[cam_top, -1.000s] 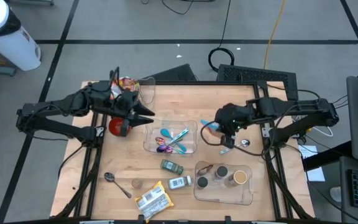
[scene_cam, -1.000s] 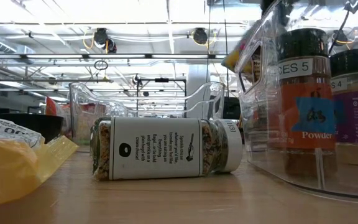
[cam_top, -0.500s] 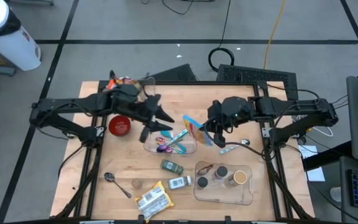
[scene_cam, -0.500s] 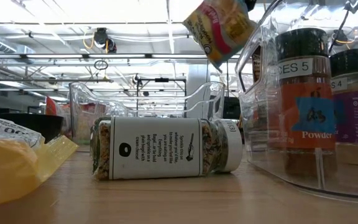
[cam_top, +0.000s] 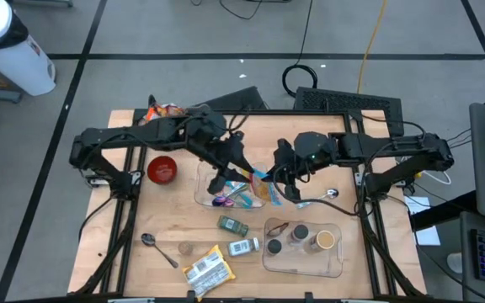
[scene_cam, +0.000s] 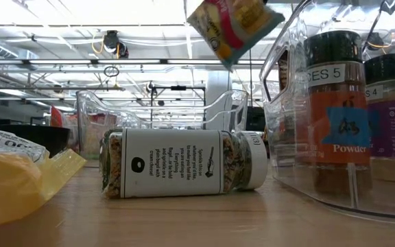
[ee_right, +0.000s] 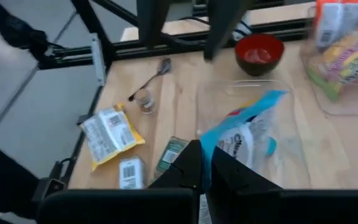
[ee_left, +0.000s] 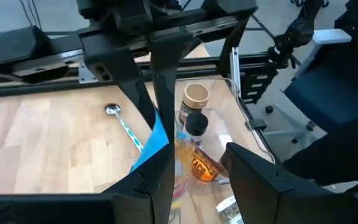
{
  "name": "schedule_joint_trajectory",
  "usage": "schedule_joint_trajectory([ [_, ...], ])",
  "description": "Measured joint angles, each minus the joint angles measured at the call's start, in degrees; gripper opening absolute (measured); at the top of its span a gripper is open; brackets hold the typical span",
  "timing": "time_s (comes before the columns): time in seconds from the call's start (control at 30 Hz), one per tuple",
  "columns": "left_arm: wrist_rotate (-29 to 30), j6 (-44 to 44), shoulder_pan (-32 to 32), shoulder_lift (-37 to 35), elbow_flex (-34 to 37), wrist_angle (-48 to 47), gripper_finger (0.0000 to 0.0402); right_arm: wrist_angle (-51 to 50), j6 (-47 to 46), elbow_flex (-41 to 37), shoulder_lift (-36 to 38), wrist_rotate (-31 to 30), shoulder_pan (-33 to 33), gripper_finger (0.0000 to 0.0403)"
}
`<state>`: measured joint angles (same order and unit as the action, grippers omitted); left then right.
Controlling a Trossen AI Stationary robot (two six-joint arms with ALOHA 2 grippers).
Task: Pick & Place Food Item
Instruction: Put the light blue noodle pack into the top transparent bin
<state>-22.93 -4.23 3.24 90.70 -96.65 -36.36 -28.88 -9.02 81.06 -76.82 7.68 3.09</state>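
The right gripper (cam_top: 269, 187) is clamped on a blue-edged snack packet (cam_top: 263, 183), holding it in the air above the right end of a clear bin (cam_top: 202, 195) at mid-table. The left gripper (cam_top: 241, 168), fingers parted with the packet's edge between them, hangs just left of the packet over the same bin, which holds colourful utensils (cam_top: 230, 195). A red bowl (cam_top: 162, 169) sits to the left. Nearer lie two spice jars (cam_top: 238, 236), a yellow packet (cam_top: 206, 268) and a spoon (cam_top: 157, 249).
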Motion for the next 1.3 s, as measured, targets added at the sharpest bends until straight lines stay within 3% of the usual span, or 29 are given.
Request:
schedule_joint_trajectory([
  [0.13, -1.5, 0.4, 0.7, 2.0, -0.3, -0.2, 0.015, 1.5, 1.1, 0.0, 0.0, 0.3, 0.9, 0.0],
  [0.4, 1.6, -0.2, 1.3, 2.7, -0.4, 1.7, 0.015, 1.3, 2.3, 0.0, 0.0, 0.1, 2.7, 0.0],
  [0.6, -2.0, 0.5, 1.3, 2.7, -0.4, 1.5, 0.015, 2.8, 2.4, 0.0, 0.0, -0.1, 2.6, 0.0],
  [1.1, -2.9, 1.9, 1.6, 4.5, -0.4, 0.0, 0.0149, 5.1, 4.0, 0.0, 0.0, -0.2, 2.6, 0.0],
  [1.3, -5.8, 2.1, 1.9, 4.3, -0.4, -0.5, 0.0099, 4.6, 4.2, 0.0, 0.0, -1.7, 2.6, 0.0],
])
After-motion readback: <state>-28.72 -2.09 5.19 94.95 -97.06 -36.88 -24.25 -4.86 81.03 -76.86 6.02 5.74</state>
